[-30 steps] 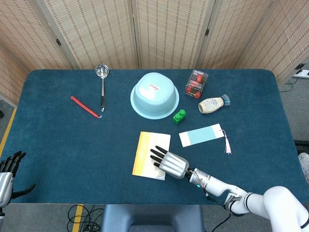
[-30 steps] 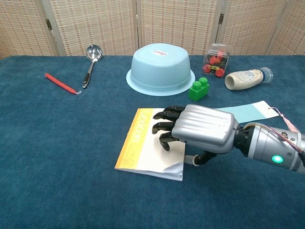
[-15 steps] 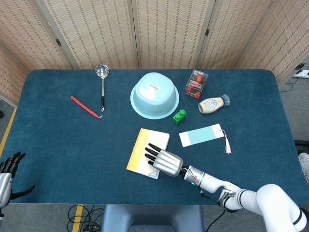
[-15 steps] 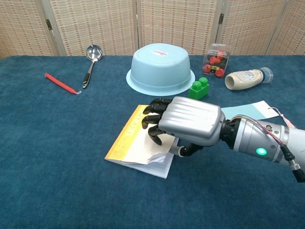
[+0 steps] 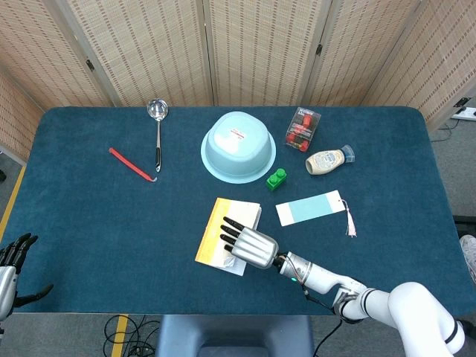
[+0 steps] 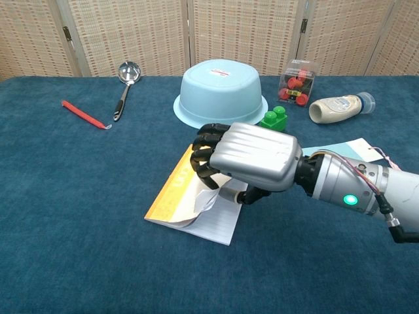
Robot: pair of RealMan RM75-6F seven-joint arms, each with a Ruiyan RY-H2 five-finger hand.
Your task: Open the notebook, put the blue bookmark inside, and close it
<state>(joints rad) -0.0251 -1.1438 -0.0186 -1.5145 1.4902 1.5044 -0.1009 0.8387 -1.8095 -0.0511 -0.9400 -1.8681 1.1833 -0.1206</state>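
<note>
Blue tabletop (image 5: 89, 216), right hand (image 6: 245, 157) pinching the notebook (image 6: 180, 196) cover's curled corner, left hand (image 5: 11, 260) spread

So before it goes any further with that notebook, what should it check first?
1. Cover lifting: ok. The right hand has curled the notebook cover up at its near corner, lined page showing.
2. Firm hold on the cover: cannot tell, fingertips are hidden under the hand.
3. Notebook fully open: not ok, only partly lifted.
4. Bookmark within reach: ok, flat on the table right of the notebook, untouched.
5. Left hand free: ok, at the table's edge, holding nothing.
6. Bowl and green block out of the way: ok, both behind the notebook.
</note>
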